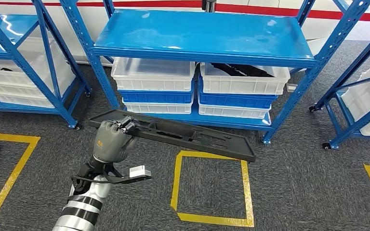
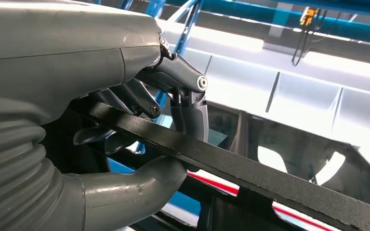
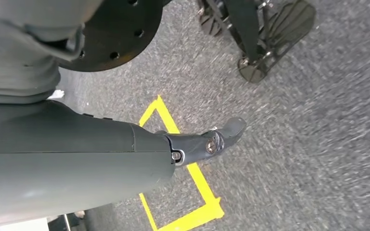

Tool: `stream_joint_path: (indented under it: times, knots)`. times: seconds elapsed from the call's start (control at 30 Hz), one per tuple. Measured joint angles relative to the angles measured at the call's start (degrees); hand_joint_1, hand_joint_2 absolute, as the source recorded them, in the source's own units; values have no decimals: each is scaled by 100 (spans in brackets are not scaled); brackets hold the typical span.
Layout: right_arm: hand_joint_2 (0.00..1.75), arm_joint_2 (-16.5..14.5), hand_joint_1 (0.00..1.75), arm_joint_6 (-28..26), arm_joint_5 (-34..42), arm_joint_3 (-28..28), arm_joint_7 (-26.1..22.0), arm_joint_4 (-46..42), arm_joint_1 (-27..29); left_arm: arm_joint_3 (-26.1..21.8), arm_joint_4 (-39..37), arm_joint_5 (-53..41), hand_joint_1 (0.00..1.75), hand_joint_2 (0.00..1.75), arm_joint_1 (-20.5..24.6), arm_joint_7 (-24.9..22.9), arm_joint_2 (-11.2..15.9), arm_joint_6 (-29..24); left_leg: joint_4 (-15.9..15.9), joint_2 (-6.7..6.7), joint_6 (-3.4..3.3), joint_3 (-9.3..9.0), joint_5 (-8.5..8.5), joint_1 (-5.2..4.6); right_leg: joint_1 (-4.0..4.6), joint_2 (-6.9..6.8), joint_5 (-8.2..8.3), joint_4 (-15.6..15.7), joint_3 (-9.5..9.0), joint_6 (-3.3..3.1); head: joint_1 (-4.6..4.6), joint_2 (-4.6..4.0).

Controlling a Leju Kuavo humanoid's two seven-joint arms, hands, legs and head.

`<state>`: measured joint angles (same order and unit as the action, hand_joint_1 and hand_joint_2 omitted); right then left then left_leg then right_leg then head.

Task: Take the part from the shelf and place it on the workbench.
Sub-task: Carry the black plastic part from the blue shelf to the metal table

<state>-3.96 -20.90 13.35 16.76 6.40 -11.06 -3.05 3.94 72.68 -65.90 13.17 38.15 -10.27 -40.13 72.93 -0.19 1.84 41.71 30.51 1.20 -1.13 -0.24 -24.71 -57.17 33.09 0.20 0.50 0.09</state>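
Left hand (image 1: 112, 140) clamped around one end of the long black plastic part (image 1: 183, 134), thumb under the edge, fingers (image 2: 139, 98) over the top. Part held level in the air, off and in front of the blue shelf (image 1: 197, 36). Right hand (image 3: 207, 143) hanging over the carpet, holding nothing, fingers apparently extended. Pickup apparently done; carrying and setting down on the workbench left. No legible writing or labels.

- The part (image 1: 192, 136) was matt black.
- The shelf (image 1: 202, 36) was glossy blue.
- The bins (image 1: 153, 74) were white and blue, stacked alternately.
- The carpet (image 1: 294, 192) was speckled dark grey, with yellow tape squares (image 1: 212, 219).
- The left robot hand (image 1: 112, 141) was grey.
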Motion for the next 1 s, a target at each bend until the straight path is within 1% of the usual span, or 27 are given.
stream_joint_path:
  times: [0.03, 0.07, 0.1, 0.13, 0.17, 0.23, 0.27, 0.3, 0.33, 0.4, 0.43, 0.47, 0.5, 0.53, 0.57, 0.6, 0.63, 0.67, 0.73, 0.77, 0.8, 0.83, 0.87, 0.9, 0.93, 0.97, 1.0]
  knots:
    - [0, -1, 0, 6, 0, 0, -10, 0, 4, -1, 4, 0, 175, 175, -8, 4, 1, 0, -293, 1, 1, -262, -109, 8, -5, 1, 26, -14, 40, 21, 0, 0]
    - [0, -1, 0, 15, 0, 0, -24, 0, 6, 0, 13, 0, 175, 175, -7, 10, 2, 0, -690, 1, -2, -554, -178, 15, -8, 2, 45, -34, 74, 42, 1, 0]
    - [0, -1, 0, 25, 0, 0, -39, 0, 4, 1, 23, 0, 175, 175, -7, 15, -1, 0, -1013, -8, -23, -789, -242, 9, -2, 2, 63, -55, 104, 71, -2, 0]
    - [0, 0, 0, 34, 0, 0, -50, 0, 2, 1, 38, 0, 175, 175, -6, 19, -2, 0, -1234, -18, -51, -932, -271, -3, 6, 2, 83, -74, 127, 102, -4, 0]
    - [0, 0, 0, 43, -1, 0, -62, 0, -1, -1, 49, 0, 175, 175, -3, 21, -3, 0, -1318, -28, -84, -971, -269, -21, 14, 4, 107, -85, 149, 138, -7, 0]
    - [0, -2, 0, 48, -5, 0, -73, 1, -3, -5, 63, 0, 175, 175, 0, 21, -4, 0, -1338, -33, -177, -923, -335, -45, 19, 9, 164, -81, 183, 228, -13, 0]
    - [0, -1, 0, 49, -7, 0, -78, 1, -2, -7, 69, 0, 175, 175, 5, 20, -6, 0, -1362, -29, -231, -896, -375, -44, 16, 13, 146, -105, 228, 256, -16, 0]
    - [0, -1, 0, 49, -9, 0, -81, 2, 0, -8, 78, 0, 175, 175, 9, 19, -8, 0, -1386, -23, -294, -861, -425, -39, 15, 17, 64, -199, 290, 261, -25, 0]
    - [0, -1, 0, 51, -10, 0, -86, 2, 3, -11, 86, 0, 175, 175, 14, 19, -9, 0, -1408, -16, -347, -812, -480, -29, 17, 19, -100, -427, 399, 240, -37, 0]
    - [0, -4, 0, 58, -13, 0, -100, 2, 2, -22, 96, 2, 175, 175, 20, 19, -9, 0, -1409, -7, -395, -677, -582, -31, 8, 22, -529, -1154, 677, 186, -59, 0]
    - [0, -6, 0, 61, -14, 0, -106, 2, 1, -29, 96, 4, 175, 175, 21, 19, -9, 0, -1407, -3, -395, -602, -636, -33, 7, 21, -682, -1494, 781, 189, -63, 0]
    - [0, -5, 0, 62, -14, 1, -111, 2, 1, -36, 96, 7, 175, 175, 21, 19, -9, 0, -1405, 2, -389, -531, -689, -34, 4, 21, -740, -1662, 793, 219, -63, 0]
    - [0, -4, 0, 62, -14, 1, -116, 2, 2, -43, 96, 10, 175, 175, 22, 19, -9, 0, -1404, 4, -378, -464, -740, -33, -1, 20, -711, -1619, 696, 267, -65, 0]
    - [0, -1, 0, 63, -14, 2, -122, 2, 1, -48, 96, 16, 175, 175, 24, 19, -9, 0, -1403, 4, -359, -401, -792, -28, -9, 20, -615, -1355, 481, 321, -65, 0]
    - [0, 2, 0, 66, -14, 2, -131, 1, -7, -54, 96, 22, 175, 175, 30, 19, -9, 0, -1401, 3, -333, -349, -842, -25, -17, 20, -527, -927, 182, 360, -67, 0]
    - [0, 4, 0, 73, -15, 2, -138, 1, -18, -60, 98, 30, 175, 175, 38, 16, -9, 0, -1401, 0, -299, -304, -891, -27, -11, 23, -469, -522, -99, 371, -68, 0]
    - [0, 4, 0, 82, -15, 2, -148, 0, -26, -64, 99, 37, 175, 175, 48, 9, -8, 1, -1405, -1, -262, -279, -937, -31, -1, 34, -429, -219, -294, 360, -60, 0]
    - [0, 3, 0, 91, -15, 2, -155, 0, -31, -68, 101, 44, 175, 175, 60, 3, -8, 1, -1411, -1, -222, -267, -982, -35, 15, 46, -426, -56, -376, 330, -58, 0]
    - [0, 2, 0, 101, -15, 2, -162, 1, -27, -70, 102, 56, 175, 175, 78, -7, -8, 1, -1459, -1, -139, -270, -1072, -30, 38, 64, -375, -38, -312, 249, -51, 0]
    - [0, 2, 0, 102, -15, 2, -162, 1, -28, -70, 102, 60, 175, 175, 84, -8, -7, 0, -1460, -1, -101, -253, -1067, -19, 18, 57, -340, -30, -288, 196, -56, 0]
    - [0, 3, 0, 103, -15, 3, -162, 1, -28, -70, 102, 61, 175, 175, 87, -9, -4, 0, -1400, 1, -73, -217, -973, -10, 0, 48, -291, -23, -273, 135, -48, 0]
    - [0, 6, 0, 104, -15, 3, -163, 1, -28, -70, 102, 61, 175, 175, 89, -10, 0, 1, -1214, 1, -50, -146, -774, -3, -17, 38, -235, -13, -247, 71, -38, 0]
    - [0, 9, 0, 104, -15, 4, -165, 0, -29, -70, 102, 63, 175, 175, 91, -11, 3, 1, -904, 1, -36, -41, -500, 3, -26, 29, -185, -12, -213, 23, -32, 0]
    - [0, 11, 0, 105, -15, 4, -166, 0, -27, -70, 102, 64, 175, 175, 89, -13, 7, 1, -520, 1, -22, 72, -224, 3, -8, 25, -140, -16, -160, -11, -24, 0]
    - [0, 12, 0, 108, -15, 4, -167, 0, -25, -70, 102, 67, 175, 175, 87, -14, 9, 1, -150, -1, -7, 166, -20, 3, 8, 23, -98, -19, -103, -26, -23, 0]
    - [0, 11, 0, 110, -15, 4, -171, 1, -22, -70, 101, 69, 175, 175, 85, -16, 13, 1, 77, -2, 0, 185, 73, 3, 22, 22, -58, -23, -48, -28, -22, 0]
    - [0, 10, 0, 113, -15, 4, -174, 1, -19, -70, 101, 72, 175, 175, 84, -18, 16, 1, 102, -1, -2, 101, 65, 2, 33, 23, -23, -27, 2, -21, -21, 0]
